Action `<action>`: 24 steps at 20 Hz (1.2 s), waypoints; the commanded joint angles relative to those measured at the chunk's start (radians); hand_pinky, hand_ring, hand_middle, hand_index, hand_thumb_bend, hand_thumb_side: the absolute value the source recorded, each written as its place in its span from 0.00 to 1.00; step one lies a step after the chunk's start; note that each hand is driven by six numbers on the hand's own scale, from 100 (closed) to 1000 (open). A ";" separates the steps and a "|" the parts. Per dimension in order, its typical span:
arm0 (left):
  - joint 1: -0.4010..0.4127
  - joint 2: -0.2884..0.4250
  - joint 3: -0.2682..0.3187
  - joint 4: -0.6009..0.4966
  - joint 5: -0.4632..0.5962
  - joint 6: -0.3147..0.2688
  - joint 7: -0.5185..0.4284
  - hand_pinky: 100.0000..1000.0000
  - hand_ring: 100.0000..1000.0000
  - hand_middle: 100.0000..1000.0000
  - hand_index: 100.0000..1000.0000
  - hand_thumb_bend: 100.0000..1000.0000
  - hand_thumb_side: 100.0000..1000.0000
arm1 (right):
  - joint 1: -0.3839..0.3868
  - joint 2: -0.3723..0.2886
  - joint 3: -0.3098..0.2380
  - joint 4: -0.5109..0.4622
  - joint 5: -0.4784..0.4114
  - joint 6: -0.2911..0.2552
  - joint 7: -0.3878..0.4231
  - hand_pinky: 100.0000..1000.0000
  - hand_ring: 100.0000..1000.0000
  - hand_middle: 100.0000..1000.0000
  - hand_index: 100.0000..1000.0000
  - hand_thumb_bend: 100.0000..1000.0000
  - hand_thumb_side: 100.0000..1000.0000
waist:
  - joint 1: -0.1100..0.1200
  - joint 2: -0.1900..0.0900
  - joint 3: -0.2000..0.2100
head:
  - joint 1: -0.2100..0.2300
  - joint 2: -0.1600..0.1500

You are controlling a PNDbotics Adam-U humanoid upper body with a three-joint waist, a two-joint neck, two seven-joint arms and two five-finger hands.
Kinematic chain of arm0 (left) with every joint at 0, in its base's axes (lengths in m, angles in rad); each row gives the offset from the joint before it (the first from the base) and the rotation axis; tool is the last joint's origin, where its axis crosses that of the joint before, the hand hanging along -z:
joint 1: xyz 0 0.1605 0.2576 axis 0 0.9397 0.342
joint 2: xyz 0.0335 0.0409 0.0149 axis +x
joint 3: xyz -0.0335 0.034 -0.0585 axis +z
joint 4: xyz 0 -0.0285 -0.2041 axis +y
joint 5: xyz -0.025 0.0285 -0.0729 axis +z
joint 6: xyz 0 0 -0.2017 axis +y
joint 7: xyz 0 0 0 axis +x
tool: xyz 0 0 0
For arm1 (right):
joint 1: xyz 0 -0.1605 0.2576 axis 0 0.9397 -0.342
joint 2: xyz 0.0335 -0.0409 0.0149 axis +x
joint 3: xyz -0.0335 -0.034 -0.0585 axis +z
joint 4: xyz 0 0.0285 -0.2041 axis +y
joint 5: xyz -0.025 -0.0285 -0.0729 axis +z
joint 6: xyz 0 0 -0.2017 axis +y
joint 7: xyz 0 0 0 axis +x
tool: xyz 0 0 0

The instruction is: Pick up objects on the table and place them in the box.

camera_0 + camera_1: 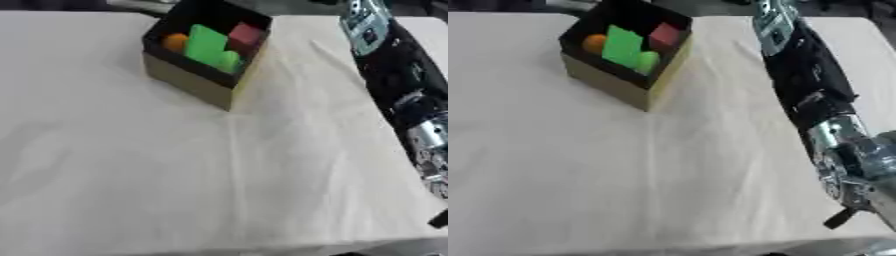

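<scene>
While the box (pixel 206 50) sits far back, just left of centre, with green, orange and red blocks inside, no loose objects show on the cloth. Right arm (pixel 807 90) runs down the right edge, nearer the box. Its hand is top right, mostly out of view, fingers can't tell; left hand unseen.

The table (pixel 131 190) was covered with matt, wrinkled cream cloth. The box (pixel 188 80) looked like matt cardboard, black inside. The right arm (pixel 802 75) was black with shiny silver metal.

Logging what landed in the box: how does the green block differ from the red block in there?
The green block is bright green, the red block dull red. The green block looks larger and taller, a slab standing in the middle; the red block looks small and cube-like, tucked toward the far right corner. Both sit inside the black-lined cardboard box.
</scene>
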 commanded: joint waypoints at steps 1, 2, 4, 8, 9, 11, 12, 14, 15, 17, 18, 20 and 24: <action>-0.006 0.024 0.015 -0.009 0.004 0.000 0.005 0.81 0.64 0.54 0.75 0.27 0.64 | -0.030 -0.002 0.055 -0.077 -0.019 -0.064 0.079 0.58 0.57 0.47 0.58 0.07 0.17 | -0.002 -0.039 -0.003 | -0.006 -0.016; -0.005 0.023 0.015 -0.009 0.004 0.000 0.005 0.81 0.64 0.54 0.75 0.27 0.64 | -0.030 0.006 0.074 -0.085 -0.019 -0.087 0.110 0.58 0.58 0.47 0.58 0.07 0.17 | -0.002 -0.041 -0.004 | -0.010 -0.020; -0.005 0.022 0.014 -0.010 0.004 0.000 0.004 0.81 0.64 0.54 0.75 0.27 0.64 | -0.028 0.024 0.108 -0.091 -0.020 -0.132 0.170 0.59 0.58 0.48 0.59 0.08 0.19 | -0.002 -0.043 -0.004 | -0.016 -0.025; -0.003 0.020 0.015 -0.010 0.006 0.001 0.005 0.81 0.64 0.54 0.75 0.27 0.64 | -0.019 0.064 0.159 -0.092 -0.011 -0.209 0.276 0.62 0.61 0.52 0.64 0.11 0.24 | 0.000 -0.044 -0.003 | -0.028 -0.033; -0.003 0.020 0.014 -0.010 0.006 0.001 0.005 0.81 0.64 0.54 0.75 0.27 0.64 | -0.018 0.073 0.167 -0.089 0.002 -0.220 0.298 0.64 0.64 0.56 0.69 0.14 0.29 | 0.000 -0.045 -0.002 | -0.030 -0.033; -0.003 0.018 0.013 -0.010 0.007 0.001 0.004 0.81 0.64 0.54 0.75 0.27 0.64 | -0.017 0.089 0.171 -0.075 0.040 -0.230 0.337 0.67 0.68 0.64 0.82 0.20 0.37 | 0.001 -0.045 0.000 | -0.034 -0.034; -0.003 0.018 0.012 -0.010 0.007 0.001 0.003 0.81 0.64 0.54 0.75 0.27 0.64 | -0.018 0.096 0.167 -0.064 0.066 -0.225 0.352 0.68 0.70 0.69 0.89 0.24 0.41 | 0.002 -0.046 0.002 | -0.036 -0.034; -0.003 0.017 0.012 -0.009 0.007 0.001 0.002 0.81 0.64 0.54 0.75 0.27 0.64 | -0.019 0.107 0.151 -0.047 0.113 -0.204 0.356 0.69 0.72 0.77 0.96 0.29 0.46 | 0.003 -0.046 0.004 | -0.040 -0.035; -0.003 0.017 0.012 -0.009 0.007 0.001 0.002 0.81 0.64 0.54 0.75 0.27 0.64 | -0.020 0.111 0.141 -0.038 0.131 -0.190 0.348 0.70 0.73 0.79 0.97 0.32 0.48 | 0.003 -0.047 0.004 | -0.041 -0.035; -0.003 0.017 0.011 -0.008 0.007 0.001 0.002 0.81 0.64 0.54 0.75 0.27 0.64 | -0.023 0.114 0.123 -0.024 0.158 -0.159 0.319 0.70 0.74 0.83 0.99 0.32 0.51 | 0.002 -0.047 0.005 | -0.042 -0.035; -0.002 0.017 0.011 -0.008 0.007 0.001 0.002 0.81 0.64 0.54 0.75 0.27 0.64 | -0.025 0.114 0.116 -0.020 0.174 -0.141 0.299 0.70 0.75 0.85 0.99 0.37 0.53 | 0.002 -0.047 0.005 | -0.042 -0.035; -0.002 0.016 0.011 -0.007 0.007 0.001 0.002 0.81 0.64 0.54 0.75 0.27 0.64 | -0.027 0.114 0.100 -0.013 0.203 -0.107 0.257 0.70 0.75 0.85 0.99 0.36 0.54 | 0.002 -0.048 0.006 | -0.044 -0.035; -0.002 0.017 0.012 -0.007 0.007 0.001 0.002 0.81 0.64 0.54 0.75 0.27 0.64 | -0.029 0.108 0.079 -0.016 0.199 -0.074 0.191 0.70 0.74 0.84 0.98 0.31 0.52 | 0.002 -0.048 0.003 | -0.042 -0.037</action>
